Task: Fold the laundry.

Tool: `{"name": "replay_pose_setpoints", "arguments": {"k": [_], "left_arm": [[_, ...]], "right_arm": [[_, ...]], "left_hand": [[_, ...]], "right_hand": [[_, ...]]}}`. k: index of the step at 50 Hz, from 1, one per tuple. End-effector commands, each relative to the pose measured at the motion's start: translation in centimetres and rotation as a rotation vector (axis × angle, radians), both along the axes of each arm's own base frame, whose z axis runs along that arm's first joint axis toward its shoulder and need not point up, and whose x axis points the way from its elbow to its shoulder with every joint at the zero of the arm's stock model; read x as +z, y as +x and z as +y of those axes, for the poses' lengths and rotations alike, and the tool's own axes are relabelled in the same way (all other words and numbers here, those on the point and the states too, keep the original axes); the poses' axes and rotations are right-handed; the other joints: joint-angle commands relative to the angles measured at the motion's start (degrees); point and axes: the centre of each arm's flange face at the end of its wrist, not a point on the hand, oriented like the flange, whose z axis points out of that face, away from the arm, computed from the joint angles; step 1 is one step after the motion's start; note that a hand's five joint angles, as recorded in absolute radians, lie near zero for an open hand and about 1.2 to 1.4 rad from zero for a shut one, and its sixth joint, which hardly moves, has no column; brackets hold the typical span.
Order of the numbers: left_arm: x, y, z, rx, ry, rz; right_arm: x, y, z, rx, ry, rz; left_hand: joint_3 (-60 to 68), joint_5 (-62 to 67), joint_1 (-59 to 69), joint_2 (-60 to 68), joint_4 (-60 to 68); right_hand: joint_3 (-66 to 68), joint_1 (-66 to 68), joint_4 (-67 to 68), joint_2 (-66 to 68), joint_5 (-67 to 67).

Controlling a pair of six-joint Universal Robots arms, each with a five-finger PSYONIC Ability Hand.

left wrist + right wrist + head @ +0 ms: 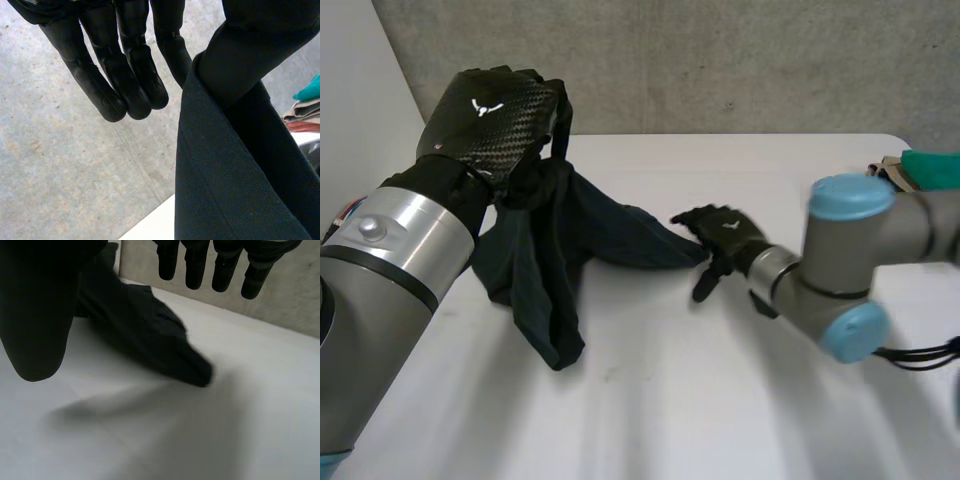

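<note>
A dark cloth [570, 240] hangs from my left hand [495, 110], which is raised above the table's left side. The cloth is bunched at the palm, and its lower part trails onto the white table [670, 400]. In the left wrist view the fingers [125, 85] are curled, and the cloth [240, 175] drops from beside the thumb. My right hand [728, 235] sits low over the middle of the table. Its fingers [195, 270] are straight and empty, just beside the cloth's pointed far corner [190, 365] lying on the table.
A pile of folded clothes [920, 170] with a teal piece on top sits at the table's far right edge, and it also appears in the left wrist view [305, 105]. A grey wall rises behind the table.
</note>
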Motion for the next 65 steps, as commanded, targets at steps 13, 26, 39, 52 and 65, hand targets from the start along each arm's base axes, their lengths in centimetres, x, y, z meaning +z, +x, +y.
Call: {"name": "replay_pose_setpoints", "arguments": {"k": [13, 26, 39, 52, 65], "left_arm": [[3.9, 2.2, -0.1, 0.066, -0.074, 0.12], [13.8, 7.4, -0.7, 0.181, -0.323, 0.359], [17.1, 10.9, -7.0, 0.261, -0.31, 0.513], [2.6, 5.7, -21.0, 0.272, -0.073, 0.399], [-7.9, 2.1, -24.6, 0.283, 0.117, 0.253]], "right_arm": [[7.2, -1.6, -3.1, -0.233, -0.321, 0.048], [27.7, -6.4, 2.5, -0.15, -0.747, 0.016], [30.1, -6.0, 0.7, -0.145, -0.763, 0.017], [16.3, -2.5, -7.7, -0.253, -0.656, 0.11], [6.6, -2.6, -12.8, -0.461, -0.713, 0.308]], "left_hand": [[11.9, 12.5, 14.8, 11.5, 11.3], [11.9, 12.5, 14.8, 11.5, 11.3], [11.9, 12.5, 14.8, 11.5, 11.3], [11.9, 12.5, 14.8, 11.5, 11.3], [-58.1, -57.5, -55.2, -58.5, -58.7]], "right_hand": [[68.4, 67.6, 68.5, 68.4, 67.7], [68.4, 67.6, 68.5, 68.4, 67.7], [68.4, 67.6, 68.5, 68.4, 67.7], [68.4, 67.6, 68.5, 68.4, 67.7], [-1.6, -2.4, -1.5, -1.6, -2.3]]}}
